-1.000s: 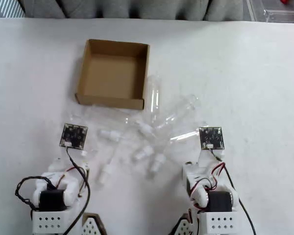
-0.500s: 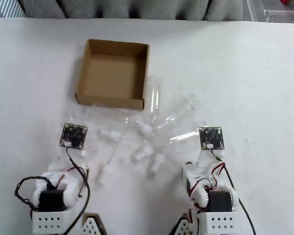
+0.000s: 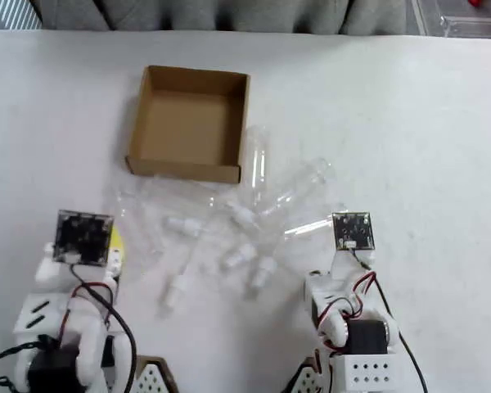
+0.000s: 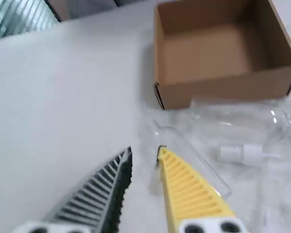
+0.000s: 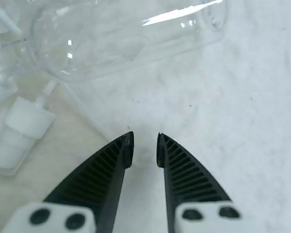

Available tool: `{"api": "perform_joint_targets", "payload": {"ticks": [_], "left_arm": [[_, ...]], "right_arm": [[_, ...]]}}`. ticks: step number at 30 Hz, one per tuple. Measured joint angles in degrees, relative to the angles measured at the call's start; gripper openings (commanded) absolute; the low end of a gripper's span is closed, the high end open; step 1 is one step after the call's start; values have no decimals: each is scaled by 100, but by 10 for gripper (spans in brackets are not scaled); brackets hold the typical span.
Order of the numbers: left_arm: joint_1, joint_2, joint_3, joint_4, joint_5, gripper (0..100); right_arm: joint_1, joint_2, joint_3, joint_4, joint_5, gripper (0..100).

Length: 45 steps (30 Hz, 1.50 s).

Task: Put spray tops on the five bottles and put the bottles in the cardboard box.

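Observation:
The open cardboard box (image 3: 188,123) stands at the back left; its front wall (image 4: 223,90) faces my left gripper. Clear bottles lie on their sides in front of it and to its right (image 3: 299,184), with no tops on. Several white spray tops (image 3: 239,255) lie loose among them. My left gripper (image 4: 144,154), grey and yellow fingers, is open by a narrow gap and holds nothing; a clear bottle (image 4: 194,155) lies just beside its yellow finger. My right gripper (image 5: 144,145) is narrowly open over bare table, short of a bottle (image 5: 121,36), with a spray top (image 5: 22,136) off to one side.
The left arm (image 3: 83,237) stands near the table's front left, the right arm (image 3: 352,232) at the front right of the pile. White table stretches wide to the right of the bottles and behind the box.
My left arm has swung to the left and risen, its wrist board now larger and farther from the pile. The right arm, bottles and tops have not moved.

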<state>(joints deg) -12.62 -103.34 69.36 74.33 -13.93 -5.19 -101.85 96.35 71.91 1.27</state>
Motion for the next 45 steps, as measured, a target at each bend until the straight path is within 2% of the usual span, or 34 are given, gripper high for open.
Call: {"api": "perform_joint_targets", "payload": {"ticks": [5,10,15,20,22,27,42,45], "left_arm": [[-343,1310,-932,26,-9,72],[-387,3059,-1749,53,-9,72],[-352,4651,-2057,53,35,98],[-220,5820,-2382,53,932,295],[-149,6233,-2505,53,1407,334],[-149,7130,-2848,53,2365,330],[-132,10013,-4088,-202,3780,330],[-132,10409,-4229,-360,3982,305]], "right_arm": [[0,0,0,0,0,57],[0,0,0,0,0,57],[0,0,0,0,0,57],[0,0,0,0,0,57],[0,0,0,0,0,57],[0,0,0,0,0,57],[0,0,0,0,0,57],[0,0,0,0,0,57]]}}
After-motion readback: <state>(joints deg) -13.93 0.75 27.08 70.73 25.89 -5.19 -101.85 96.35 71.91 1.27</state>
